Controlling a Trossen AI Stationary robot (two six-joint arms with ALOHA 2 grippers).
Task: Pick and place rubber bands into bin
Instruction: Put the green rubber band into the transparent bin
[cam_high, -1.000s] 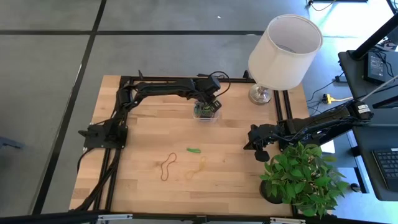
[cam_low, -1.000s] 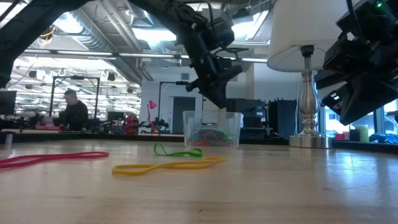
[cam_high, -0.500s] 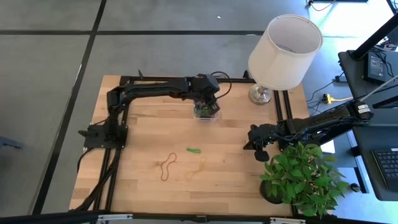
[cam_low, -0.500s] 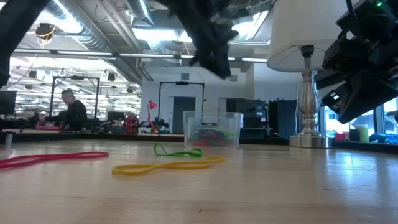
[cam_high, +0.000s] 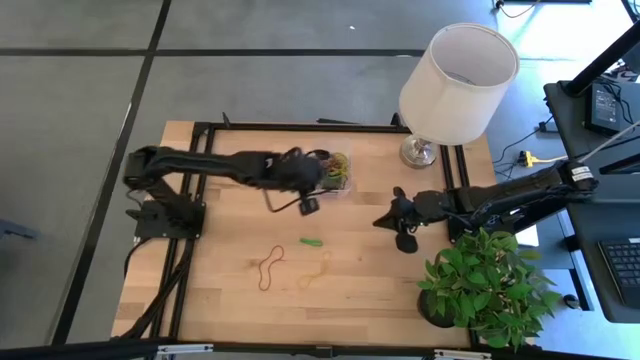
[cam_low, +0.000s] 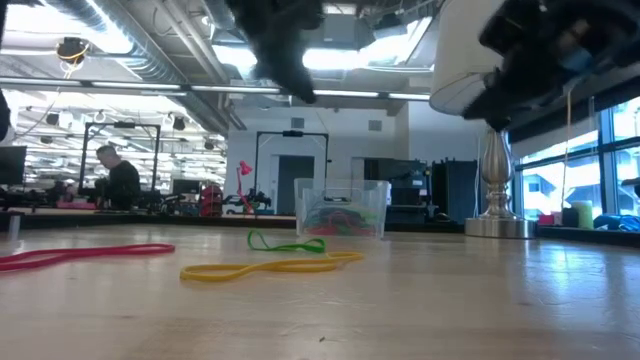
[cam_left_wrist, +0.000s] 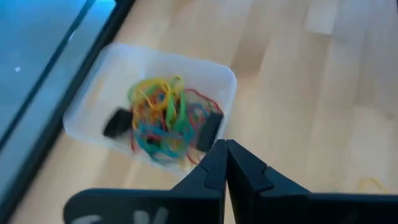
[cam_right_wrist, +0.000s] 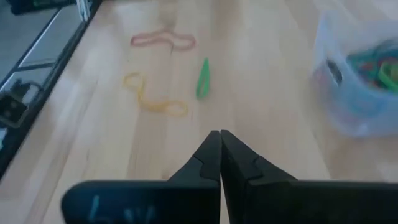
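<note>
The bin (cam_high: 336, 173) is a small clear tub at the far middle of the table, holding a tangle of coloured rubber bands (cam_left_wrist: 165, 121) and small black blocks. Three rubber bands lie flat on the wood nearer the front: a red one (cam_high: 269, 268), a green one (cam_high: 312, 241) and a yellow one (cam_high: 318, 270). My left gripper (cam_left_wrist: 225, 147) is shut and empty, raised just left of the bin (cam_left_wrist: 149, 118). My right gripper (cam_right_wrist: 219, 134) is shut and empty, above the table right of the green band (cam_right_wrist: 203, 78).
A lamp with a white shade (cam_high: 458, 78) stands at the far right corner. A potted green plant (cam_high: 490, 285) fills the near right corner, beside my right arm. Bare wood lies open at the near left and around the loose bands.
My left gripper has pulled back from over the bin toward the near left and has risen. My right gripper has risen and moved toward the table's middle. The bin and the three loose bands have stayed in place.
</note>
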